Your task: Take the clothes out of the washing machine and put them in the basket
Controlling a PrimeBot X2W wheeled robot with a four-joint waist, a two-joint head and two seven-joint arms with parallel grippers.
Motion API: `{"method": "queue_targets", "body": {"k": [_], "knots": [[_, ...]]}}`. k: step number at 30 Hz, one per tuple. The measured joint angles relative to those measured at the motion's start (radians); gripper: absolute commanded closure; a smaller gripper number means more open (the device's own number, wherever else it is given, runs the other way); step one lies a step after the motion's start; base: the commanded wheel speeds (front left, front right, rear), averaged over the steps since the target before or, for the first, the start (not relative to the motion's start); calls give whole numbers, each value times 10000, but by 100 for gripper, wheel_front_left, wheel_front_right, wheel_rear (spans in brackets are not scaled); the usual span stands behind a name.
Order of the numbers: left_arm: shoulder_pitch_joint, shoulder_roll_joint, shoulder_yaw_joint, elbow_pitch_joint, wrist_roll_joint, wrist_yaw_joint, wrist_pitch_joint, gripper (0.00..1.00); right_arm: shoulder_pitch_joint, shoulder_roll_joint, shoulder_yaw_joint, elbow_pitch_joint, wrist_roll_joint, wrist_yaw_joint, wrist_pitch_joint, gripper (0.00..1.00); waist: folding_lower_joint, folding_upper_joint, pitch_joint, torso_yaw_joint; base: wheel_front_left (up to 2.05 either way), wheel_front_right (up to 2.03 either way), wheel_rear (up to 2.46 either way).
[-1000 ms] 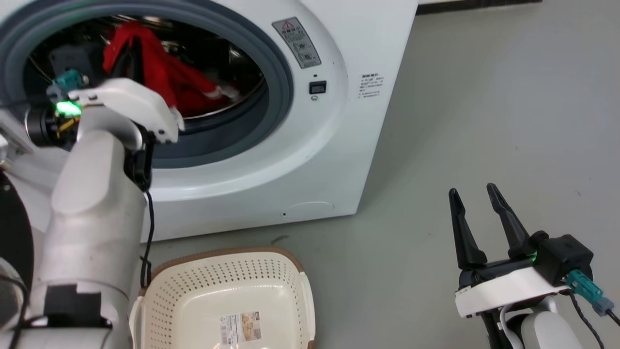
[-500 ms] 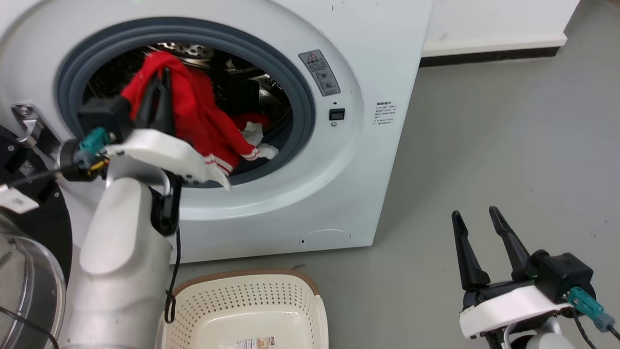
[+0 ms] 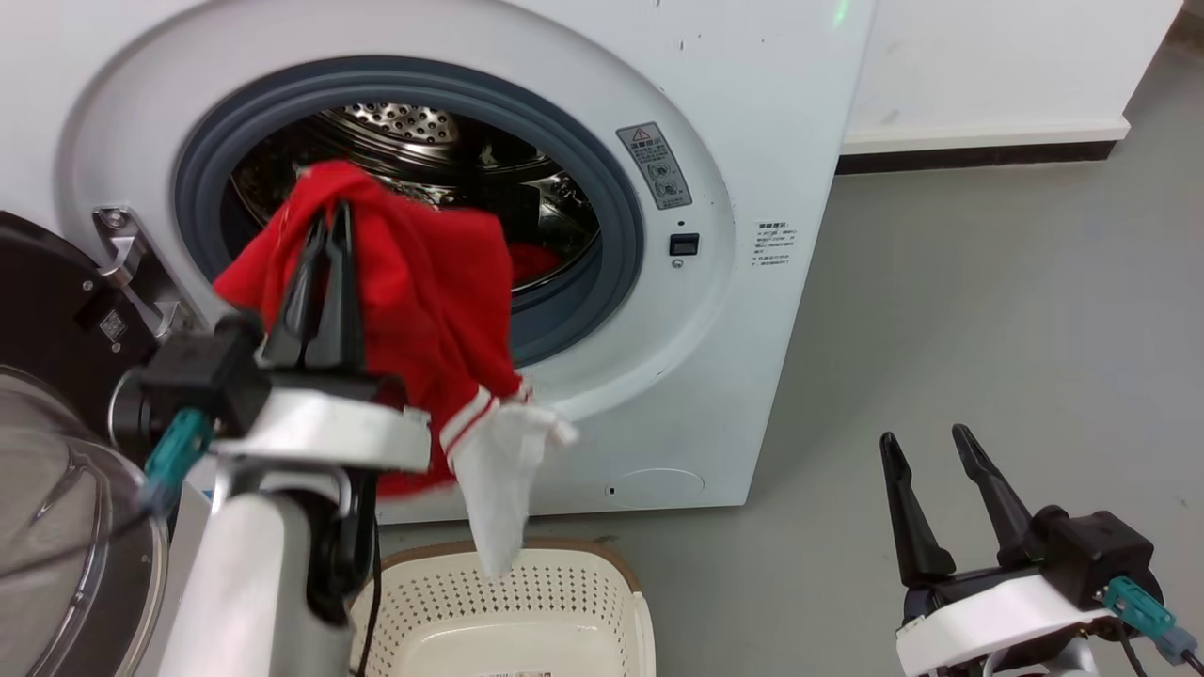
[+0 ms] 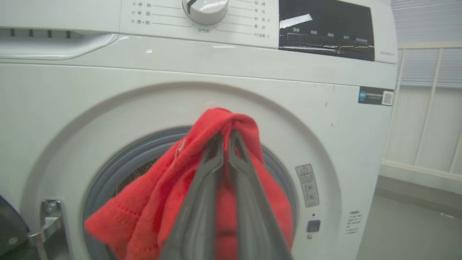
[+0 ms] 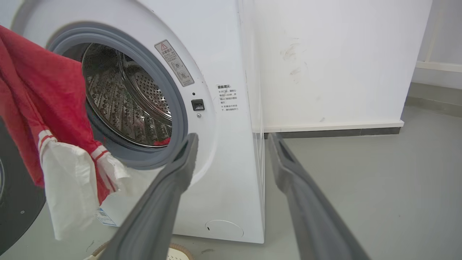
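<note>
Left gripper (image 3: 331, 214) clamping 1 garment (image 3: 423, 282), 1 basket (image 3: 564, 602) on the floor, not held

**Count of items by kind**

We count one washing machine (image 3: 771, 141), with one porthole (image 3: 623, 197), one drum (image 3: 404, 122) and one door (image 3: 38, 282). We count one basket (image 3: 602, 583). We count two red items of clothing: one red garment with white trim (image 3: 433, 282) and one red piece (image 3: 534, 260). Whether the white flap (image 3: 494, 498) is a third item we cannot tell. We count two grippers, the left gripper (image 3: 329, 216) and the right gripper (image 3: 925, 437), each with two fingers (image 3: 988, 489).
</note>
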Motion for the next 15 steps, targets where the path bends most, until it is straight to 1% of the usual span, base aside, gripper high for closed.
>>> {"method": "queue_targets", "body": {"k": [4, 7, 11, 15], "knots": [[1307, -96, -84, -1471, 0, 360, 516, 100, 125, 0, 38, -56, -4, 0, 54, 0, 0, 0, 23, 91, 0, 0, 0], [2290, -171, -61, -2054, -102, 631, 813, 100, 126, 0, 69, -140, -10, 0, 81, 0, 0, 0, 112, 119, 0, 0, 0], [3417, -301, -90, -1996, -268, 924, 1097, 100, 111, 0, 63, -278, -59, 0, 90, 0, 0, 0, 366, 184, 0, 0, 0], [4005, -426, -146, -1089, -537, 1078, 1032, 100, -91, 0, 63, -376, -104, 0, 96, 0, 0, 0, 816, 241, 0, 0, 0]]}}
